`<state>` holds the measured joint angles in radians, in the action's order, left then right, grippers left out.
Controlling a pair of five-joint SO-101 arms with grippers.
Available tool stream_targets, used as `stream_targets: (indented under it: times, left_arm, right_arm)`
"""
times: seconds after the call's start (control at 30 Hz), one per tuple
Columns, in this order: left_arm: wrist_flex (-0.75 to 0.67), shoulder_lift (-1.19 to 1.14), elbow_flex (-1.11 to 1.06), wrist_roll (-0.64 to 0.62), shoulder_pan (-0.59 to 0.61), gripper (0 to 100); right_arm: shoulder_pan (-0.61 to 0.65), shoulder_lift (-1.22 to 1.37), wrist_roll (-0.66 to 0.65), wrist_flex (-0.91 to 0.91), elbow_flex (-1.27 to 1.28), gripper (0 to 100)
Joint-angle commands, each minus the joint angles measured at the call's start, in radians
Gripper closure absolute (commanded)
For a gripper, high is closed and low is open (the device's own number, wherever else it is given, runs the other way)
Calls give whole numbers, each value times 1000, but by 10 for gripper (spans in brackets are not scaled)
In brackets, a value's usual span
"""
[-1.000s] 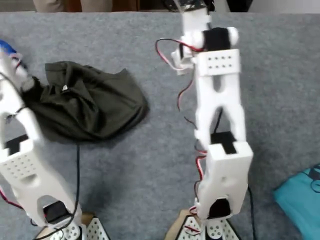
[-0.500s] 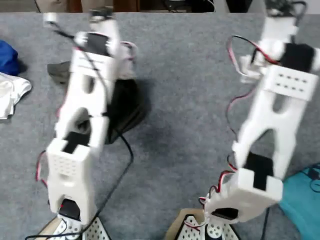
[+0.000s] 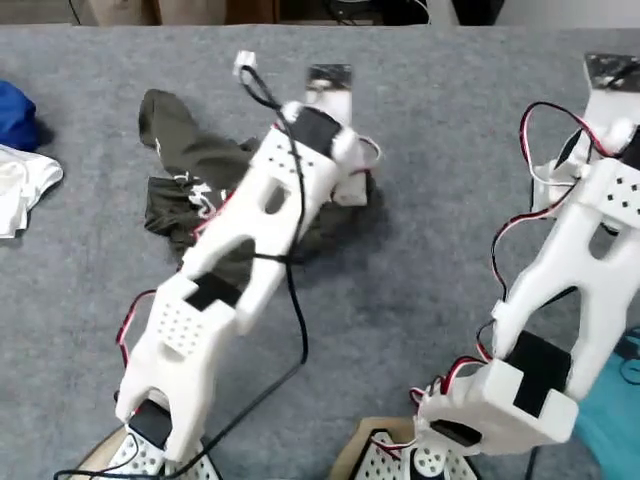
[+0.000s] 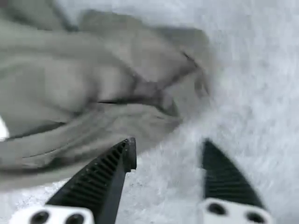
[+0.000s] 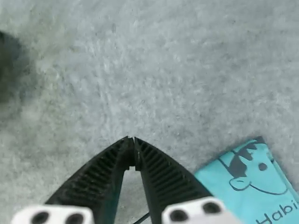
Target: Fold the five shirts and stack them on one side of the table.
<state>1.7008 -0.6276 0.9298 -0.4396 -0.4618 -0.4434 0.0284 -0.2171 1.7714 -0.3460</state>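
A dark olive shirt lies crumpled on the grey felt table, left of centre. My left arm stretches diagonally over it from the near left. In the left wrist view the left gripper is open, low over the felt right at the edge of the olive shirt, with nothing between its fingers. The right arm stands along the right side. Its gripper is shut and empty above bare felt, with a corner of a teal shirt close by.
The teal shirt lies at the table's near right edge, partly behind the right arm. A white shirt and a blue cloth sit at the far left edge. Loose arm cables hang over the near middle.
My left arm swung from the far left to the middle, and the olive shirt shifted right and bunched up. The right arm moved from the centre to the right side.
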Motion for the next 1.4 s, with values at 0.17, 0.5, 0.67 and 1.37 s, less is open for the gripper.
stream_targets:
  times: [0.17, 0.5, 0.67, 1.37]
  left_arm:
    - [41, 65, 259, 60, 397, 670]
    - [-31, -113, 270, 178, 727, 781]
    - [-84, -196, 308, 183, 738, 906]
    - [-219, -418, 315, 181, 779, 981]
  right_arm:
    - [243, -50, 77, 11, 5, 993]
    - [648, 202, 416, -78, -8, 993]
    - [769, 357, 522, -115, -143, 993]
    - [1001, 817, 905, 2, -565, 838]
